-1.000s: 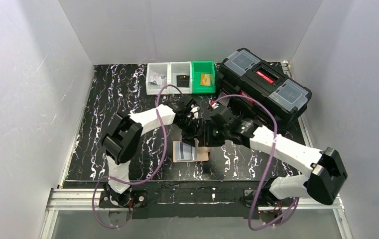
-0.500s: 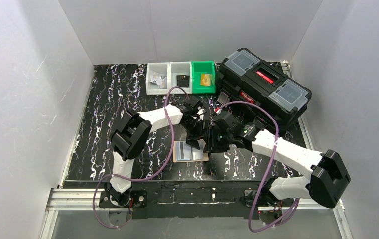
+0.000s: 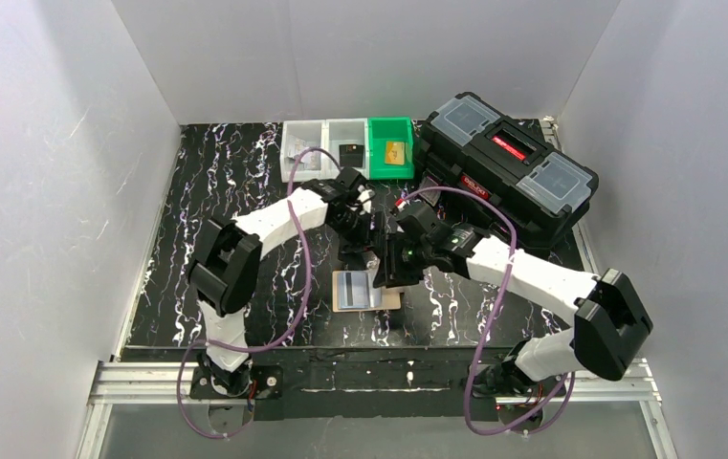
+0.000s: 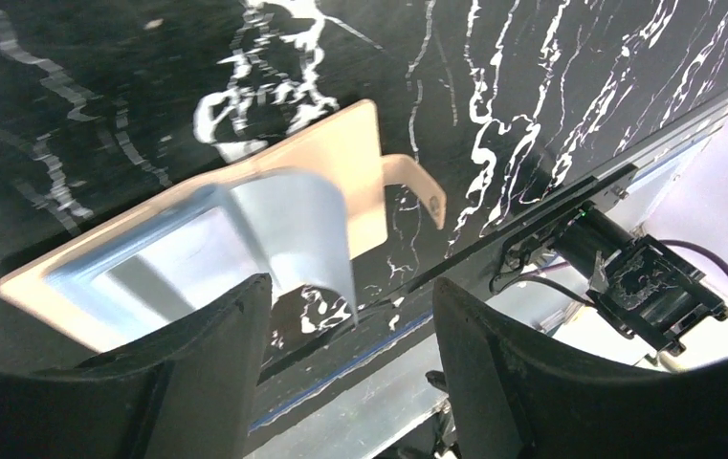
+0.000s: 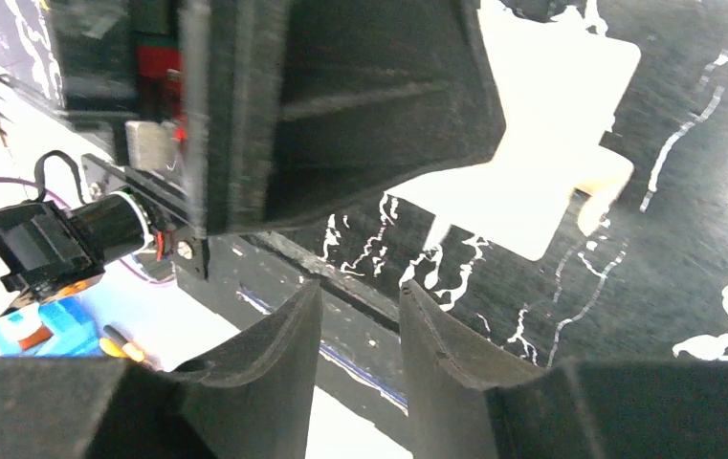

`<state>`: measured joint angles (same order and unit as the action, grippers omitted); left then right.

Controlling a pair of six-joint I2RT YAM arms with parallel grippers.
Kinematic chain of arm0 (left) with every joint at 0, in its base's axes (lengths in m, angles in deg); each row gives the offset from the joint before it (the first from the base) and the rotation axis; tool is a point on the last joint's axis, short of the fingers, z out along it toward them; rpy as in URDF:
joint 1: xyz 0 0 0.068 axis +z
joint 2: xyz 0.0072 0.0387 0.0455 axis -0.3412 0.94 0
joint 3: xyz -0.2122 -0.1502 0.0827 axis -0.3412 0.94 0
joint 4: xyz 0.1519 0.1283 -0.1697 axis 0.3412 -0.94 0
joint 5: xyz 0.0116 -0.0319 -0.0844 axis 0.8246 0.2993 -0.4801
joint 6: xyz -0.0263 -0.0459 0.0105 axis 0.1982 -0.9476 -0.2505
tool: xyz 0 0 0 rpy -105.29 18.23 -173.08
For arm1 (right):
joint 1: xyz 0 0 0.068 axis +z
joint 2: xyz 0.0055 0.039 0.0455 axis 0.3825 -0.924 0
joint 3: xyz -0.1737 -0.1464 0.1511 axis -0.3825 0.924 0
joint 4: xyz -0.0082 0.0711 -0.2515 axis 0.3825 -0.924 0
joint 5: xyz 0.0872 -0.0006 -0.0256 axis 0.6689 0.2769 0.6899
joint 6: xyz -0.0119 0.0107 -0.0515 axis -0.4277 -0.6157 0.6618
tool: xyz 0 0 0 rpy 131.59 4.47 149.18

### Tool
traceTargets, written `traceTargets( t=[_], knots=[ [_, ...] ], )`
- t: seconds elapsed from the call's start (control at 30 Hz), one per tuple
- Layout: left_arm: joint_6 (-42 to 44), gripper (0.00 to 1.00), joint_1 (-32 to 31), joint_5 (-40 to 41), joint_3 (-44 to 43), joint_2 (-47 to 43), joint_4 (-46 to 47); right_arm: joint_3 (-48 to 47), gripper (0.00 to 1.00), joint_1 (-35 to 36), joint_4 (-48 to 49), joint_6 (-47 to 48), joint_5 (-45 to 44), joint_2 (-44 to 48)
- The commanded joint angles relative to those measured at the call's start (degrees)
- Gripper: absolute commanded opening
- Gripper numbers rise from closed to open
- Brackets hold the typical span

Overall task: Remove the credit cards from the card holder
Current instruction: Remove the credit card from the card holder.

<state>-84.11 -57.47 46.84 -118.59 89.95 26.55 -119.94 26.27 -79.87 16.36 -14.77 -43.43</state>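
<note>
The cream-beige card holder lies open and flat on the black marbled table near its front edge, snap tab pointing right. A pale blue credit card rests on it; in the left wrist view a clear plastic sleeve looks blurred, with one end rising off the holder. My left gripper hovers just behind the holder, open, with nothing between its fingers. My right gripper hangs beside it over the holder, jaws narrowly apart and empty. A tan-gold card lies in the green bin.
Two white bins and a green bin stand at the back. A large black toolbox fills the back right. The left gripper's finger blocks much of the right wrist view. The metal rail runs along the front edge.
My left gripper has opened wider and drawn back from the card holder towards the bins. The right gripper has shifted slightly left, its jaws unchanged.
</note>
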Motion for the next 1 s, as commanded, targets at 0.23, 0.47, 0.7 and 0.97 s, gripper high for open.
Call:
traceTargets(
  t=[0.23,0.47,0.7,0.97],
  knots=[
    [2.5,0.55,6.4,5.7,7.4,-10.4,-5.9,-6.8,0.38,-0.3,8.4,-0.4,9.3,-12.3],
    [2.1,0.45,7.5,7.2,12.3,-12.4,-5.1,-2.7,0.34,-2.0,13.8,-2.4,10.7,-15.9],
    [1.8,0.20,7.5,5.4,14.8,-11.3,-2.5,1.7,0.33,-4.3,18.4,-3.6,13.4,-17.8],
    [1.3,0.13,6.8,3.6,16.6,-9.3,0.4,4.6,0.32,-5.5,23.0,-5.3,15.8,-20.1]
  ],
)
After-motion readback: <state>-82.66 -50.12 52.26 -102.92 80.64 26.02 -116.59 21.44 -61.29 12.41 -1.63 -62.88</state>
